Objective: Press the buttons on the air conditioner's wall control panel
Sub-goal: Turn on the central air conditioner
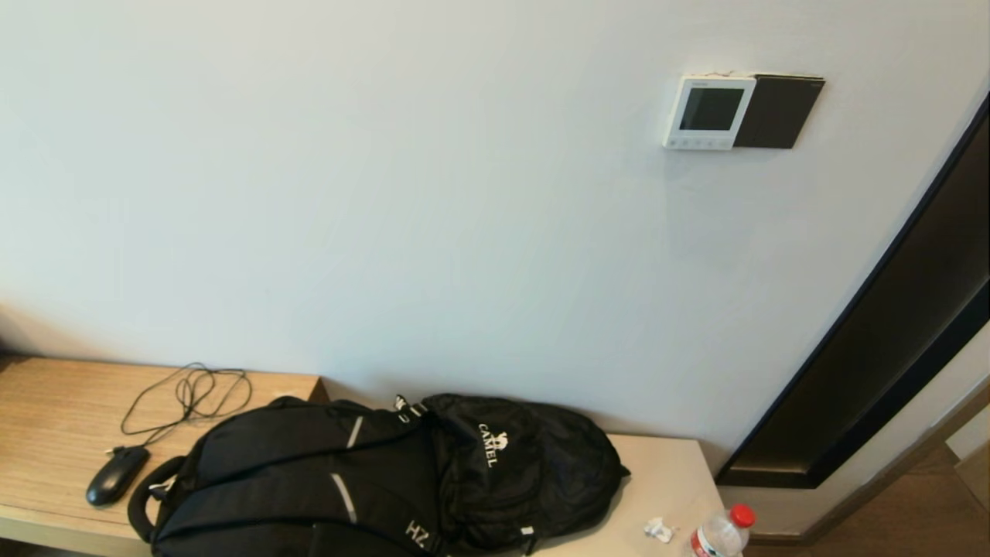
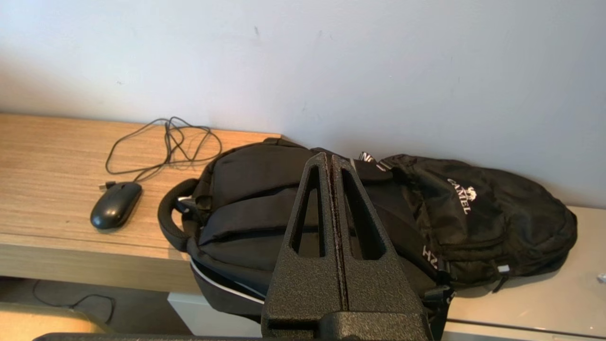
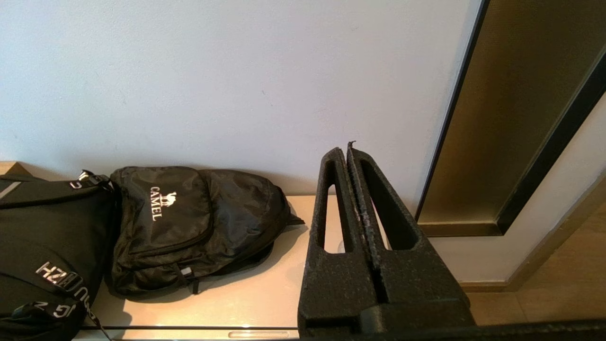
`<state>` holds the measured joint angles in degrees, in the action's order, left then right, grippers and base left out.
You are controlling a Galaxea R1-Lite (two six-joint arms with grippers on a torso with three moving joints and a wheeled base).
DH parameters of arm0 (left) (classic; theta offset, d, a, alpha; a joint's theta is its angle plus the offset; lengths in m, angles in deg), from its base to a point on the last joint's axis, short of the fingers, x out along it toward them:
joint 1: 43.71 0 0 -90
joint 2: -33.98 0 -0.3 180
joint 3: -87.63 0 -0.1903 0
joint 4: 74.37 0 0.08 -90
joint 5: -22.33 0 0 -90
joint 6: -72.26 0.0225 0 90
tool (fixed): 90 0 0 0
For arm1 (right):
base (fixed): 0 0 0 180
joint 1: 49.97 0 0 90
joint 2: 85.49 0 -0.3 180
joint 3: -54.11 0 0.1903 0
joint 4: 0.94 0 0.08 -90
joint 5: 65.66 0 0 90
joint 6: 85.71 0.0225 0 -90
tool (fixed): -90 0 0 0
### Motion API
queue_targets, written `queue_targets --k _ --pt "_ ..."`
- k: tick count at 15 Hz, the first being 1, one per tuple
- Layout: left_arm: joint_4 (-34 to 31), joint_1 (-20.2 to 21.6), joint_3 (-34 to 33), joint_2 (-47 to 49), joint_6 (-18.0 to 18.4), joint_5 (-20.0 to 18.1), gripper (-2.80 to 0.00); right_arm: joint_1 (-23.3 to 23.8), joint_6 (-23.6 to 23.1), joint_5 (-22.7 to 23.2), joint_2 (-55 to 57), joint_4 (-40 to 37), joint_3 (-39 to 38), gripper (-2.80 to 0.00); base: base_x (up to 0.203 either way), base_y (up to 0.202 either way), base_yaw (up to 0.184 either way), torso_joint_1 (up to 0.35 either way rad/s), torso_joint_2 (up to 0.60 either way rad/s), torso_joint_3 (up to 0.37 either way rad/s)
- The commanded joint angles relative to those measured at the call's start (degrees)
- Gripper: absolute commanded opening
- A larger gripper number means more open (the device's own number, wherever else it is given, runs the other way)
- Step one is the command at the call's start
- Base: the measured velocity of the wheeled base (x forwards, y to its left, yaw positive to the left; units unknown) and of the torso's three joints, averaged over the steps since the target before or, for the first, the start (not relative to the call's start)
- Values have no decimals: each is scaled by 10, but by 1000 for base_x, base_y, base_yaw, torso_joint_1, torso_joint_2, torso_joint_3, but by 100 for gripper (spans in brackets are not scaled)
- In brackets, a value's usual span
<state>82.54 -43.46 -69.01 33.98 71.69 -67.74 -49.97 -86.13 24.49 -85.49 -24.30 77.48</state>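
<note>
— While both arms hung low, what lay nearest in the head view?

— A black backpack [image 1: 371, 483] sprawled across the lower middle of the frame, a black mouse [image 1: 116, 474] on the wooden desk [image 1: 46, 418] at lower left, and a water bottle [image 1: 719, 534] at the bottom right edge. Neither arm showed in that view.

— And the grippers?

— The left gripper [image 2: 331, 158] was clenched, its fingers pressed together and holding nothing, poised above the backpack in its wrist view. The right gripper [image 3: 344, 149] was likewise closed and empty, over the pale ledge [image 3: 227, 298] beside the dark door frame [image 3: 521, 118].

— Where was the target?

— Farthest off, in the upper right of the head view: the air conditioner's wall control panel [image 1: 709, 111], white with a dark screen, touching a black plate [image 1: 777, 111] on its right. The buttons [image 1: 696, 143] ran along its bottom edge.

— What could go wrong?

— I judged the buttons tiny and closely set, so a closed fingertip coming up from so far below could land between two, or on the wrong one. Drifting right would hit the black plate instead. A rising arm might also snag the backpack or knock over the bottle.
</note>
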Motion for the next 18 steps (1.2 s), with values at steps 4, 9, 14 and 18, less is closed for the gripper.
queue_targets --k 4,9,14,18 --pt "1 0 0 0 0 0 -280 0 0 0 1 0 0 -280 0 0 0 0 0 0" --pt "0 0 0 0 -2 0 -280 0 0 0 0 0 0 -280 0 0 0 0 0 0" --pt "1 0 0 0 -1 0 -280 0 -10 4 0 -1 11 -280 0 0 0 0 0 0" --pt "0 0 0 0 -1 0 -280 -1 -12 25 93 -20 118 -280 0 0 0 0 0 0"
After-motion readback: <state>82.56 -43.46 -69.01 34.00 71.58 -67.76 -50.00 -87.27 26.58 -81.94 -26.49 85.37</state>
